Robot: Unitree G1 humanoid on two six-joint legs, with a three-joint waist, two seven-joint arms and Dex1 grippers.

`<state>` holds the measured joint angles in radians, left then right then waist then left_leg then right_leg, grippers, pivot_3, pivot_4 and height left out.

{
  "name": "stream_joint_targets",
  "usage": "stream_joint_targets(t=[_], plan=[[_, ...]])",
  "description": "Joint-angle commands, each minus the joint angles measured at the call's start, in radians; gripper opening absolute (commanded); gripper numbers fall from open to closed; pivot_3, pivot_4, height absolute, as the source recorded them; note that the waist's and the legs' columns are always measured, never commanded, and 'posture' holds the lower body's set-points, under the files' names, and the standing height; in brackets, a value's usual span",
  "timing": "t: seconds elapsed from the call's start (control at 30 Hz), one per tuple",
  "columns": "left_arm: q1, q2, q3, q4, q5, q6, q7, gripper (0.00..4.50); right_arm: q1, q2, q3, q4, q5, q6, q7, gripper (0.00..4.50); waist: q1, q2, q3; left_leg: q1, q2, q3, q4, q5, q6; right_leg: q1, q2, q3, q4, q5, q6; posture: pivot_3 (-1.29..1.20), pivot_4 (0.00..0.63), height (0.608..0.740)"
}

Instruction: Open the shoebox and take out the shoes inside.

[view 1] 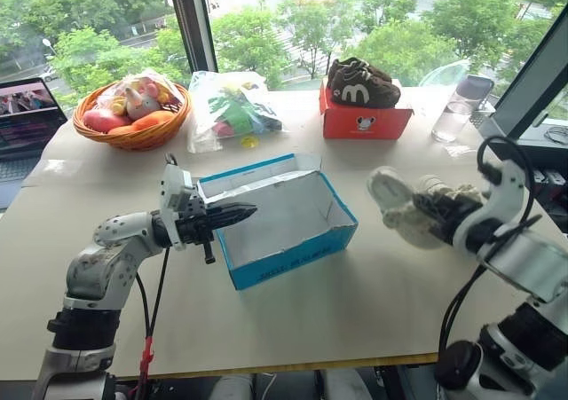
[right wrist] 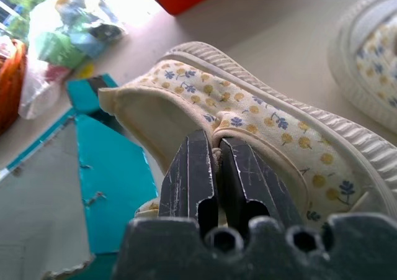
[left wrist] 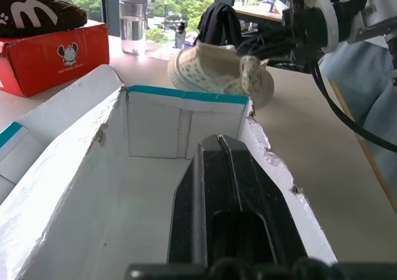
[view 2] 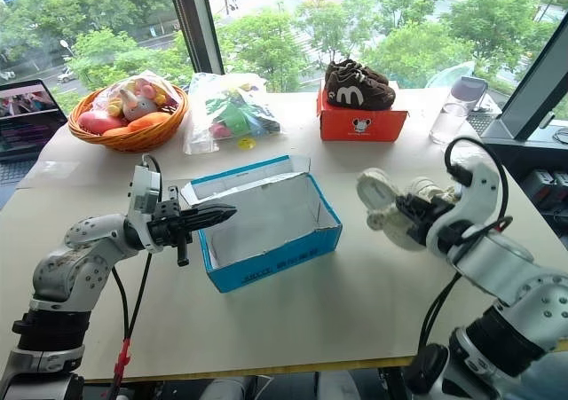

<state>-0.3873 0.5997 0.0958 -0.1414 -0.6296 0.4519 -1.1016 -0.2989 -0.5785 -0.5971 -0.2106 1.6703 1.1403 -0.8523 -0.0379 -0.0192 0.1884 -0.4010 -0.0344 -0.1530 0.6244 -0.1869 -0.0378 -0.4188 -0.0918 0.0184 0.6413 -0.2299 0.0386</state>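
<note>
The blue shoebox [view 1: 293, 260] stands open in the middle of the table, and its white inside holds nothing. My left gripper [view 1: 245, 211] is shut, lies level and reaches over the box's left wall; its fingers [left wrist: 223, 187] point across the bare interior. To the right of the box, my right gripper [right wrist: 214, 140] is shut on the collar of a cream shoe [right wrist: 267, 121] with small flower prints. A second cream shoe [right wrist: 372, 63] lies just beyond it. Both shoes [view 1: 395, 200] sit low by the tabletop; I cannot tell whether they touch it.
A red-orange box [view 1: 366, 121] bearing dark brown shoes stands at the back, with a clear bottle [view 1: 457, 107] to its right. A basket [view 1: 133, 116] of toys and a plastic bag [view 1: 232, 107] stand back left. A laptop [view 1: 27, 116] sits at the far left edge.
</note>
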Motion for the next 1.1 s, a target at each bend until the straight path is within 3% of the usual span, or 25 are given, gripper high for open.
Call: stream_joint_targets(t=[0.03,0.17,0.43,0.57,0.67,0.77,0.93,1.1], plan=[[-0.003,0.001,0.012,-0.034,-0.008,-0.017,0.006,0.00,-0.033,-0.081,0.029,-0.004,-0.021,-0.054,0.039,2.13,-0.002,0.000,0.000,0.000,0.000,0.000,0.000,0.000,0.000,0.000,0.000,0.000,0.000,0.000,0.000,0.00,0.150,0.740],[-0.006,0.000,0.010,-0.035,-0.010,-0.012,0.009,0.00,-0.065,-0.197,0.073,-0.008,-0.102,-0.044,0.133,3.41,-0.006,0.000,0.000,0.001,0.000,0.001,0.001,0.000,0.000,0.000,0.000,0.001,0.000,0.000,0.000,0.00,0.150,0.740],[-0.011,0.006,0.013,-0.032,-0.012,-0.007,0.012,0.00,-0.154,-0.427,0.108,-0.029,-0.181,-0.003,0.427,3.41,-0.004,0.000,0.000,-0.002,0.000,0.002,0.001,0.000,0.001,-0.002,0.000,0.001,-0.001,0.000,0.000,0.00,0.150,0.740],[-0.008,0.006,0.033,-0.030,-0.013,-0.006,0.035,0.00,-0.131,-0.488,0.106,-0.133,-0.148,0.013,0.673,3.41,-0.004,0.000,0.000,-0.002,0.000,0.002,0.001,0.000,0.001,-0.001,0.000,0.001,-0.001,0.000,0.000,0.00,0.150,0.740],[0.018,0.014,0.070,-0.045,-0.024,0.002,0.068,0.00,-0.049,-0.476,0.121,-0.278,-0.217,-0.032,0.829,3.41,-0.004,0.000,0.000,-0.002,0.001,0.002,0.001,-0.001,0.001,-0.001,0.001,0.001,-0.001,0.000,0.001,0.00,0.150,0.740],[0.069,0.022,0.126,-0.075,-0.035,0.013,0.114,0.00,0.084,-0.451,0.209,-0.396,-0.446,-0.141,0.923,3.41,-0.004,0.000,0.000,-0.002,0.001,0.002,0.002,-0.001,0.002,-0.001,0.000,0.001,-0.001,-0.001,0.001,0.00,0.150,0.740],[0.167,0.012,0.264,-0.107,-0.035,-0.006,0.248,0.00,0.254,-0.320,0.307,-0.369,-0.795,-0.361,0.940,3.41,0.003,-0.001,0.000,-0.002,0.000,0.002,0.003,-0.001,0.001,-0.002,-0.001,0.001,0.000,0.000,0.002,0.00,0.150,0.740],[0.248,-0.115,0.411,-0.050,0.093,-0.134,0.561,0.00,0.338,-0.230,0.459,-0.309,-1.108,-0.554,0.952,3.41,0.004,-0.001,0.000,0.001,0.000,0.002,0.002,-0.001,0.001,0.000,0.000,0.002,0.000,0.000,0.002,0.00,0.150,0.740]])
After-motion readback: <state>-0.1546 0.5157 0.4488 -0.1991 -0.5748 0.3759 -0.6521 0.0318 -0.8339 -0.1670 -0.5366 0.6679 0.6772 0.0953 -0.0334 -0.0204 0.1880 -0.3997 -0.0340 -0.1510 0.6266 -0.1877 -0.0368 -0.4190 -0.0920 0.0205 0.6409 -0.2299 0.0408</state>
